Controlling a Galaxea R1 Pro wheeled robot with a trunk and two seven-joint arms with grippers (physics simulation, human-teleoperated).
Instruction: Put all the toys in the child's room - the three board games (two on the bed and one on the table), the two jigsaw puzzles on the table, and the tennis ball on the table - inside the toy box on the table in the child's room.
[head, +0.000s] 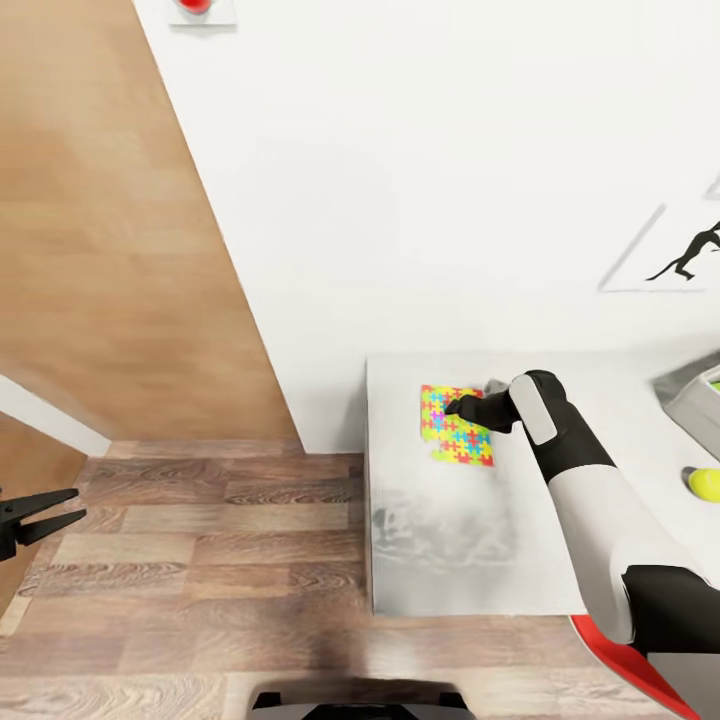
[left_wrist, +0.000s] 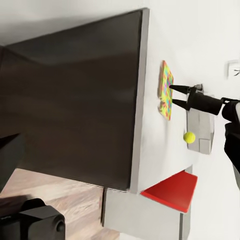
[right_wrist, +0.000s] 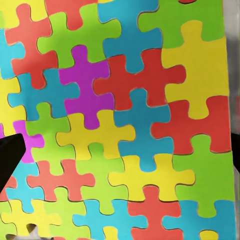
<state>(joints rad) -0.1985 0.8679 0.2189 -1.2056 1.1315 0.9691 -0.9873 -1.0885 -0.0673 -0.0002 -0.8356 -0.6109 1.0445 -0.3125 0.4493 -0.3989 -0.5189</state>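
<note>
Multicoloured jigsaw (head: 456, 426): thin flat sheet of interlocking yellow, green, red, blue and a few purple pieces, matte, with knobbed outlines. It lies flat on the light grey table (head: 450, 560), near the back left corner of the top, close to the wall edge. The surface in front of it is smooth with a faint mottled patch.

Right gripper (head: 458, 407): black, slender fingers, spread slightly apart, reaching over the jigsaw's right edge from the right. In the left wrist view the two fingers (left_wrist: 181, 88) stand apart with tips at the jigsaw's face; contact cannot be confirmed. In the right wrist view the jigsaw (right_wrist: 125, 120) lies close beneath the camera, with one dark fingertip (right_wrist: 10, 157) at each side margin of the frame.

Ball (head: 705, 484): small, yellow-green, round, on the table towards its right edge, well apart from the jigsaw. Grey bin (head: 695, 400) with sloping sides sits just behind it.

Left gripper (head: 40, 512): black, fingers parted, nothing between them, out over the wood-plank floor (head: 200, 540), well apart from the table.
</note>
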